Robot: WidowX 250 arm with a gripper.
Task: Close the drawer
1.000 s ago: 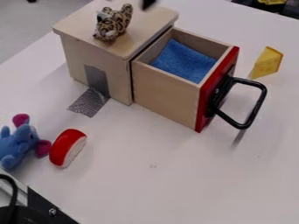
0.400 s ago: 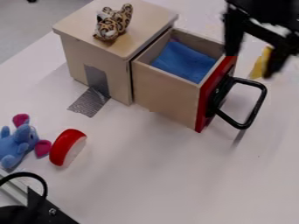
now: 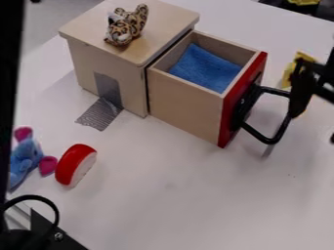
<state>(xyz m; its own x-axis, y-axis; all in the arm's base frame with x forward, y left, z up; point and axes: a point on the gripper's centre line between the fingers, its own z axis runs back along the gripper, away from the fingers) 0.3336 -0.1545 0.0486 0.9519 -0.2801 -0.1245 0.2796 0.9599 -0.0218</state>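
Fingers: spread apart, with the white table seen between their tips.
Gripper: placed at the right edge, between 3 and 4 o'clock from the drawer; the handle's outer bend is overlapped by one finger, and whether it is touched cannot be told.
Drawer: pulled well out toward 4 o'clock from the wooden box; it is made of pale wood, left open at the top, and kept upright.
Red front: fixed as a flat, upright panel across the drawer's outer end.
Handle: shaped as a black, angular loop and mounted on the red front, jutting toward 4 o'clock.
Blue cloth: laid inside the drawer, with its surface rumpled.
Wooden box: set at 10 o'clock from the drawer; grey tape is stuck down its side and onto the table.
Spotted toy: perched on top of the wooden box.
Yellow wedge: partly hidden behind the gripper, near 3 o'clock from the drawer.
Red-and-white toy: placed at 8 o'clock from the drawer, just beside a blue plush with pink ears.
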